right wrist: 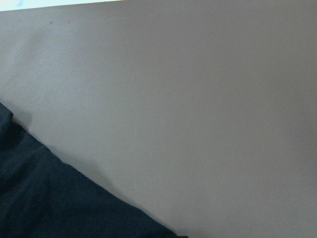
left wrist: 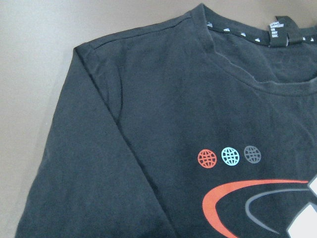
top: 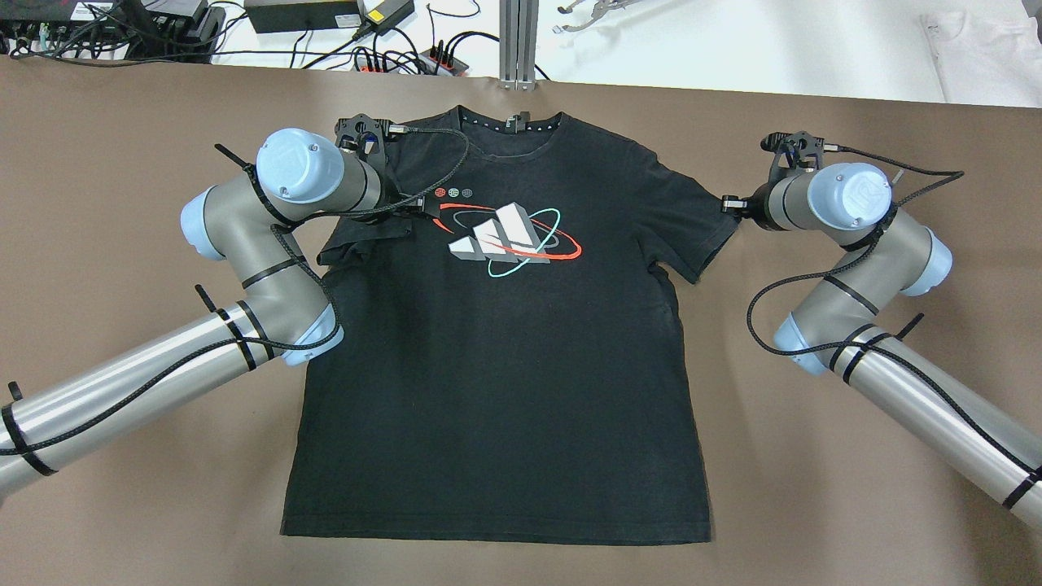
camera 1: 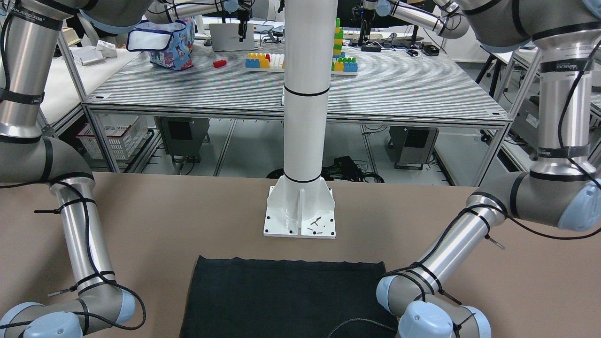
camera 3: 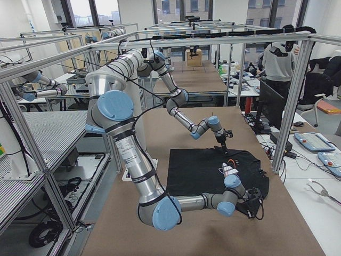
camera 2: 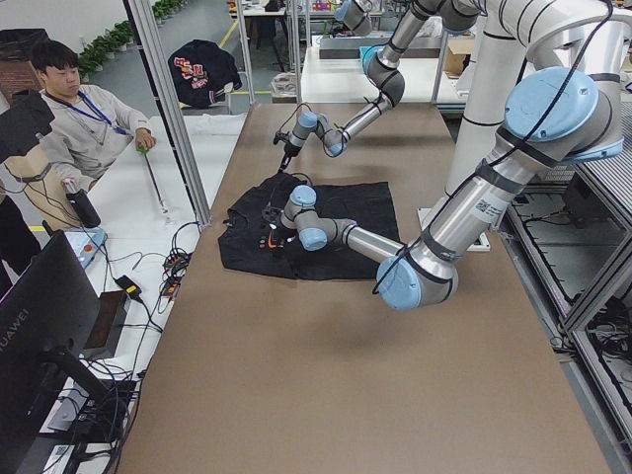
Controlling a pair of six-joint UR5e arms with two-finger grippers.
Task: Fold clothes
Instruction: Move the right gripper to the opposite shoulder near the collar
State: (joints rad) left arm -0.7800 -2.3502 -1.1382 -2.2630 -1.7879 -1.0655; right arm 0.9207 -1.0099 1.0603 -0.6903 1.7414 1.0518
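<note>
Left end effector (top: pixel 413 203) low over the black T-shirt (top: pixel 496 366), at the chest just beside the printed logo (top: pixel 509 240), largely hidden under its own wrist in the overhead view. Fingers out of sight in the left wrist view as well, so cannot tell whether spread or closed, nor whether touching cloth. Right end effector (top: pixel 732 203) pointed at the edge of the right sleeve (top: pixel 692 220), just beside it or touching, hard to say which. Only a small dark tip showing, so cannot tell open from closed.

Black T-shirt spread front-up on the brown table (top: pixel 122 163), collar (top: pixel 510 122) toward the edge far from the robot, hem (top: pixel 496 537) toward the robot. Hem straight, near the white pillar base (camera 1: pixel 299 213) but apart from it in the front-facing view. Left sleeve (top: pixel 358 244) bunched and creased beneath the left arm's wrist; right sleeve flat. Body of the shirt smooth, with light wrinkles by the right armpit.

Three small globe marks (left wrist: pixel 228 156), red, teal and grey, in a row above the logo in the left wrist view, with shoulder seam and neckband above them. Right wrist view mostly bare table, with a dark corner of cloth at lower left.

Seated person (camera 2: pixel 94 138) beside the table in the exterior left view; cables (top: pixel 391 57) past the table's far edge.
</note>
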